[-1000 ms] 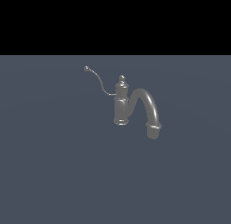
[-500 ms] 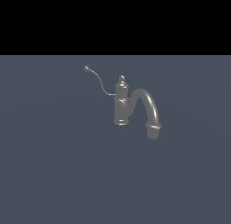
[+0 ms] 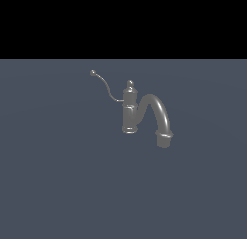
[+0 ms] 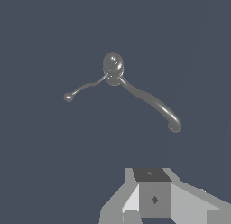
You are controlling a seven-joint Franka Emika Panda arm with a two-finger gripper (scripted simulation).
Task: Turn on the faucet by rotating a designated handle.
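Grey metal all over, the faucet (image 3: 130, 112) stands upright on the slate-blue counter (image 3: 58, 185), a little right of centre in the exterior view. From its body the thin S-curved handle (image 3: 105, 86) reaches toward ten o'clock and ends in a tiny ball tip. At the body's other side, the thick arched spout (image 3: 157, 112) curves over toward four o'clock, its mouth facing down. In the wrist view, the faucet (image 4: 113, 67) appears from above, well apart from the end effector (image 4: 153, 198), whose fingertips are cut off, so I cannot tell whether it is open or closed
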